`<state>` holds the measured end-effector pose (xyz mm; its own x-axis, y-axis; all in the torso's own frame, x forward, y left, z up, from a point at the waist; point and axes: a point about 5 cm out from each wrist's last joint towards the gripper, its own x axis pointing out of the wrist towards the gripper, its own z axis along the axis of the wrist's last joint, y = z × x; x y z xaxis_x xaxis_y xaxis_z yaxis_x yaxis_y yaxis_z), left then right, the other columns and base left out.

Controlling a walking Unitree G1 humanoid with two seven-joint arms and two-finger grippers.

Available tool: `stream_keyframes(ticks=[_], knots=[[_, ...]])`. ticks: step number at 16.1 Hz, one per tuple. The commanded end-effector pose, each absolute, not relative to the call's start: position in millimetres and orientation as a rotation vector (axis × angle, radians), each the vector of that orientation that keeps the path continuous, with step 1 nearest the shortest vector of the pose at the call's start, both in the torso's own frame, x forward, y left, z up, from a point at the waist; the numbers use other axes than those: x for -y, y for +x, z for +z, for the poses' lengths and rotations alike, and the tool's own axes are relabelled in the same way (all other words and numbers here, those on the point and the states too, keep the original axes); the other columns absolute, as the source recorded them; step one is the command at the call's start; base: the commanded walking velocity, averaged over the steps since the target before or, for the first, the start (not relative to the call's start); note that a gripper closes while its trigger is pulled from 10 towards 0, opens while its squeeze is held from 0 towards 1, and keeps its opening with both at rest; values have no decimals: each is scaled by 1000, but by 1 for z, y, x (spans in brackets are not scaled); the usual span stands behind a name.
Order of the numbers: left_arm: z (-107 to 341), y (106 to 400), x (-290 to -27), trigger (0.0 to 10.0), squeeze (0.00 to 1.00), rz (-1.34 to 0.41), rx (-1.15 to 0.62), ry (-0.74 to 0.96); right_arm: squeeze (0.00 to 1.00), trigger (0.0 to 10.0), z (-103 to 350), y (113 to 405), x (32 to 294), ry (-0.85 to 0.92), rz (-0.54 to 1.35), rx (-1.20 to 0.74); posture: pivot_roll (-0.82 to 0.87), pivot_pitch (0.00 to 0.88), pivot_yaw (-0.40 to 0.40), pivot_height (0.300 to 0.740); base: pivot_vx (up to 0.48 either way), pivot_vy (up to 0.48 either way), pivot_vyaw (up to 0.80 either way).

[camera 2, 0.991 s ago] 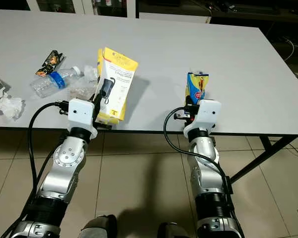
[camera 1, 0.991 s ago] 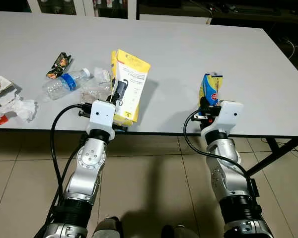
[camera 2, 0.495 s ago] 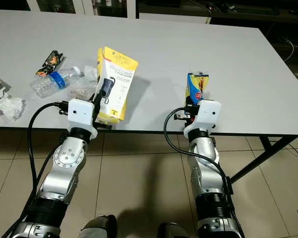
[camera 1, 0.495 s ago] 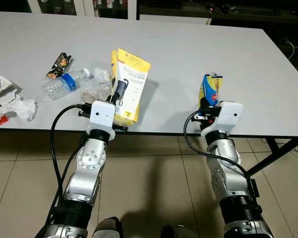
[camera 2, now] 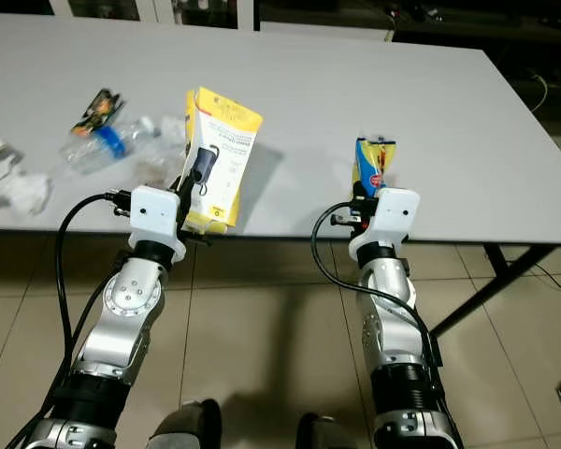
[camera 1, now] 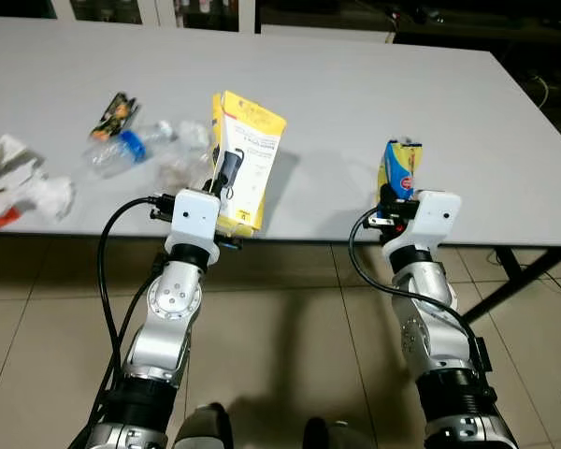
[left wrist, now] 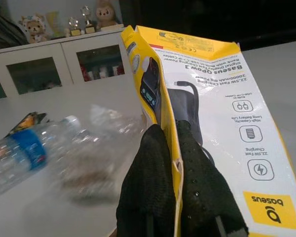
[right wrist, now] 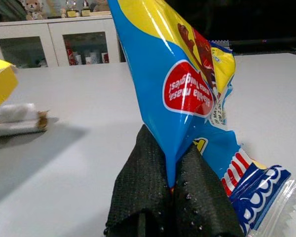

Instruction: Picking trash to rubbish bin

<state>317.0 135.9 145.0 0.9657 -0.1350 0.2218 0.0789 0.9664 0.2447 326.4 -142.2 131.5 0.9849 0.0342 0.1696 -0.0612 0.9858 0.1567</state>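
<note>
- Left wrist view: left gripper (left wrist: pixel 170 148) had its two black fingers (left wrist: pixel 148 182) pressed on the yellow box (left wrist: pixel 212 123), one each side of the box's edge, pinching it near its lower end.
- Box stood roughly upright w/ long axis vertical, top tilted a bit away from the robot; printed white face w/ power-bank picture turned to the robot's right.
- In the eye views the box (camera 1: pixel 246 159) was held over the near edge of the grey bench (camera 1: pixel 355 103), just above the left wrist.
- Right wrist view: right gripper (right wrist: pixel 172 163) had its fingers (right wrist: pixel 138 187) closed tight on the blue-yellow snack packet (right wrist: pixel 177 84), pinching it at the lower part.
- Packet rose upright from the fingers, long axis vertical, crimped end hanging down beside them.
- Eye views: packet (camera 1: pixel 399 168) sat over the bench's near edge on the robot's right, well apart from the box.
- Still on the bench, far left: clear plastic bottle (camera 1: pixel 131 150) w/ blue label lying on its side, dark wrapper (camera 1: pixel 112 114) just beyond it, crumpled white paper (camera 1: pixel 47 192) near the left edge. This part was blurred.
- Tiled floor (camera 1: pixel 290 355) below.
</note>
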Motion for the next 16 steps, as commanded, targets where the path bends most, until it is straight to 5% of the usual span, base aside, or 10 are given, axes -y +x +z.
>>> stream_keyframes(ticks=[1,8,16], knots=[[145,316,-133,10000,0,-110,240,235,0,10000,133,325,145,159,40,173,12,91,-62,740,-262,0,0],[146,317,-135,10000,0,-104,239,238,0,10000,132,324,146,157,37,168,6,103,-59,740,-247,0,0],[145,317,-134,10000,0,-105,237,236,0,10000,131,324,147,154,35,160,3,108,-61,740,0,0,0]])
